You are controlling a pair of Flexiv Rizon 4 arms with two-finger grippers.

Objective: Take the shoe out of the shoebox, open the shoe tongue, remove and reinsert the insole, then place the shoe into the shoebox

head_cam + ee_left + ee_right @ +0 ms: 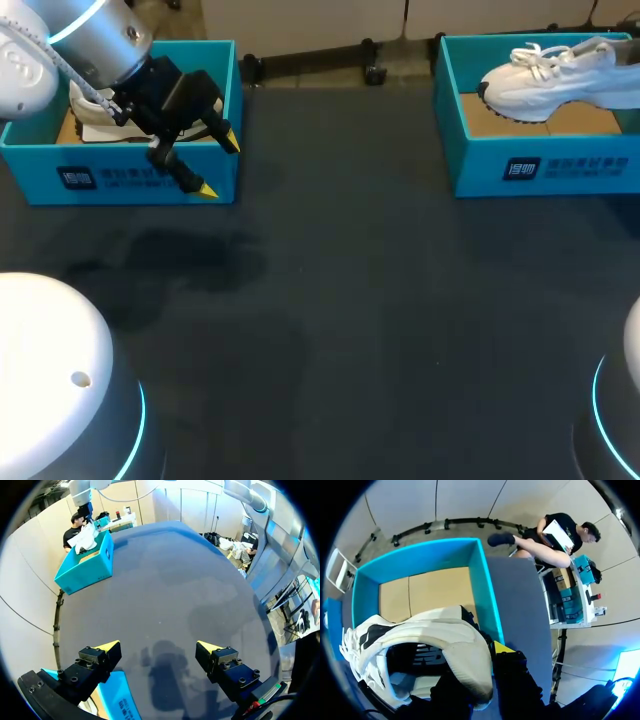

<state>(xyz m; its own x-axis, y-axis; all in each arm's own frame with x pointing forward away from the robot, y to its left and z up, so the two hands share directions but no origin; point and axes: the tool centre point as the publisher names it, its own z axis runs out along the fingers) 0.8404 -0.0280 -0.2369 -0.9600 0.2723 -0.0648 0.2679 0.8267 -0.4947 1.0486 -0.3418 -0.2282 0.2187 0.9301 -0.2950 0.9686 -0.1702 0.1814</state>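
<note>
**Right end effector gripping the white shoe at the right shoebox; left end effector hanging open**

At the far left of the dark tabletop (350,300), the left shoebox (120,180) is sitting with a second shoe (88,108) lying inside it, largely covered by the left arm. The left end effector (218,165) is hanging over that box's front wall with its fingers spread wide and nothing between them. In the left wrist view its two yellow tips are standing well apart above bare tabletop, and a corner of the teal box is showing under one finger.

At the far right, the right shoebox (540,165) is standing open, its cardboard floor showing. The white shoe (555,75) is sitting over it with the toe pointing toward the tabletop's middle and the heel running off the head view's edge. In the right wrist view the right end effector (477,677) is clamping the shoe at its heel. One yellow-tipped finger (501,647) is pressing on the heel's outside, just beside the box's side wall, while the other is hiding behind the heel collar. The laces are bunching at the shoe's far end.
</note>
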